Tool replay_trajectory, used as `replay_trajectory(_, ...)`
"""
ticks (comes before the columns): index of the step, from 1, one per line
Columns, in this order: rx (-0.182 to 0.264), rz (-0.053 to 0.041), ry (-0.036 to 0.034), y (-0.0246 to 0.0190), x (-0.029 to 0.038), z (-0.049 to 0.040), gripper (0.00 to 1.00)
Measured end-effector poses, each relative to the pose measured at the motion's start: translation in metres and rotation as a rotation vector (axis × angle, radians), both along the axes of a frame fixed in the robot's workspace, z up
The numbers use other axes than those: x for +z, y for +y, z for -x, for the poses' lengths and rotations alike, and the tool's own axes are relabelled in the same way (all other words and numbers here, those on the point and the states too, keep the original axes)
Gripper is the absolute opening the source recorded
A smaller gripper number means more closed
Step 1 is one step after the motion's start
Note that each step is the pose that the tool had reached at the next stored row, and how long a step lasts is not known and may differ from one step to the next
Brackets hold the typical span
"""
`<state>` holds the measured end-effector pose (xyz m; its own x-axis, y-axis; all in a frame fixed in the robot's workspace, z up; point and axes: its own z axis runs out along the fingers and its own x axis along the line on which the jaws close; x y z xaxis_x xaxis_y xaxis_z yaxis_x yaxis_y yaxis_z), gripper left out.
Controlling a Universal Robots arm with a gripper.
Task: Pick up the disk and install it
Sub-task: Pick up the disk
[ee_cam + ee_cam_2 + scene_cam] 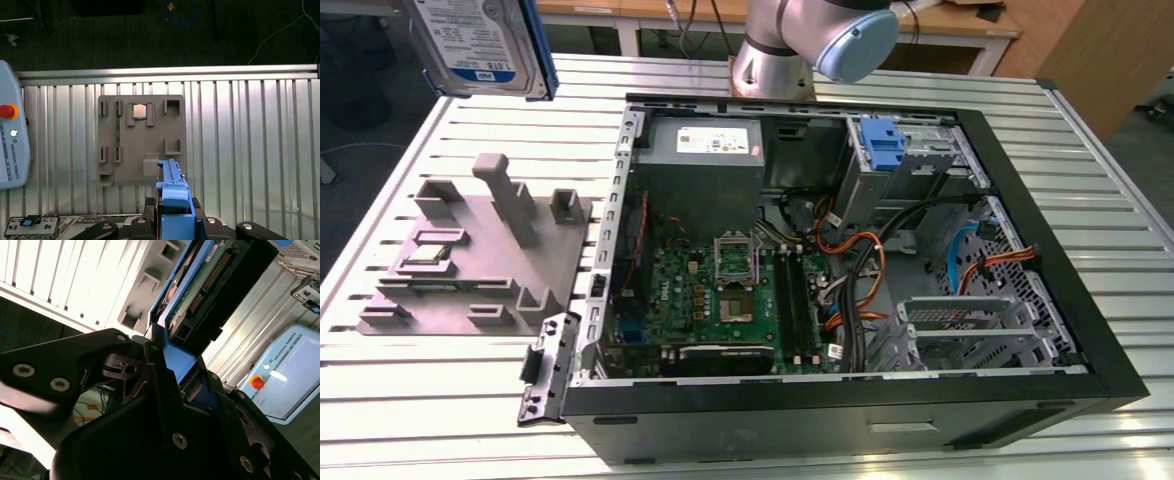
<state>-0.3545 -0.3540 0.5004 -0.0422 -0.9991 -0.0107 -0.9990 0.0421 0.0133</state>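
The disk (pixel 474 45), silver-grey with a white-and-blue label and blue side rails, hangs high above the table at the exterior view's far left, over the grey fixture plate (pixel 467 260). My gripper (pixel 172 370) is shut on the disk (pixel 200 285), its black fingers clamping a blue rail, and the green circuit-board underside faces the second wrist view. In the first wrist view the disk (pixel 172 187) shows edge-on between the fingers of the gripper (pixel 172 212), above the fixture plate (pixel 140 145).
The open computer case (pixel 1067 300) lies on the slatted metal table (pixel 440 400), with a blue-latched drive bay (pixel 887 145), a grey power supply (pixel 700 140), a motherboard and loose cables inside. The arm's base (pixel 781 50) stands behind it. A teach pendant (pixel 10 140) lies beside the table.
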Motion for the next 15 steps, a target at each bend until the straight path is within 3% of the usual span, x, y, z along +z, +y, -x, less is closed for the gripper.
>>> replay_trajectory(5,0.000,0.0001,0.0001,0.0000,0.0000,-0.0016,0.36)
replay_trajectory(15,0.000,0.0000,0.0000,0.0000,0.0000,-0.0152,0.36)
